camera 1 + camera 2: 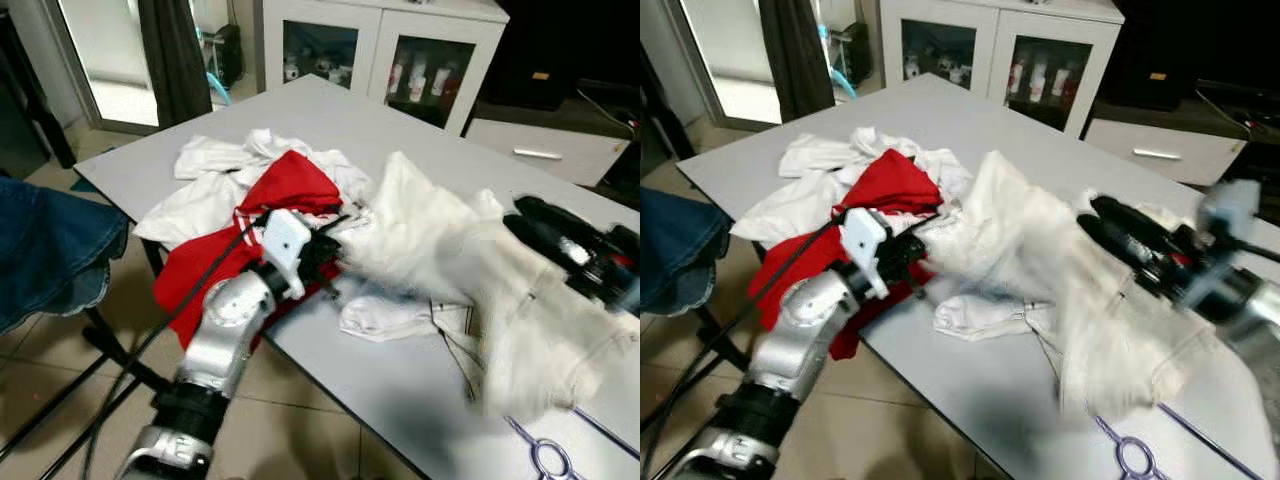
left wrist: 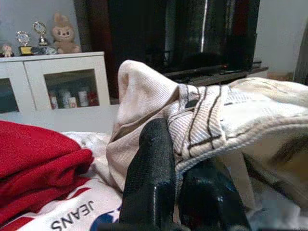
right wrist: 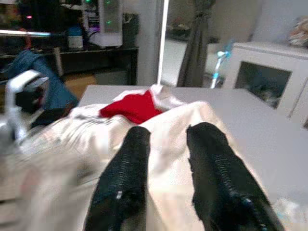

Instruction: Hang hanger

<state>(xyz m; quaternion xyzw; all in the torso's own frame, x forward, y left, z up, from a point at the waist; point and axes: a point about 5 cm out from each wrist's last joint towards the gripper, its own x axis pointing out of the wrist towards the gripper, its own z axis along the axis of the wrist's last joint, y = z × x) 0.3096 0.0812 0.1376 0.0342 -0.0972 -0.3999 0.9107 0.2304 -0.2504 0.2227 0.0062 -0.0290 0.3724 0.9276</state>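
A: Hanger (image 1: 545,455) position? Metal, lies on the grey table (image 1: 400,390) at the lower right of the head views, partly under the white garment (image 1: 470,270).

B: Left gripper (image 1: 322,257)?

A: Centre of frame, at the garment's left edge. Wrist view shows the two black fingers (image 2: 149,178) pinched together on a fold of striped cream cloth.

B: Right gripper (image 1: 1118,236)?

A: Right side, blurred, over the same garment. Fingers (image 3: 125,183) slightly apart with cloth beneath; whether they grip it cannot be told.

B: Other items?

A: Red garment (image 1: 285,195) and white clothes (image 1: 215,175) heaped left of centre.
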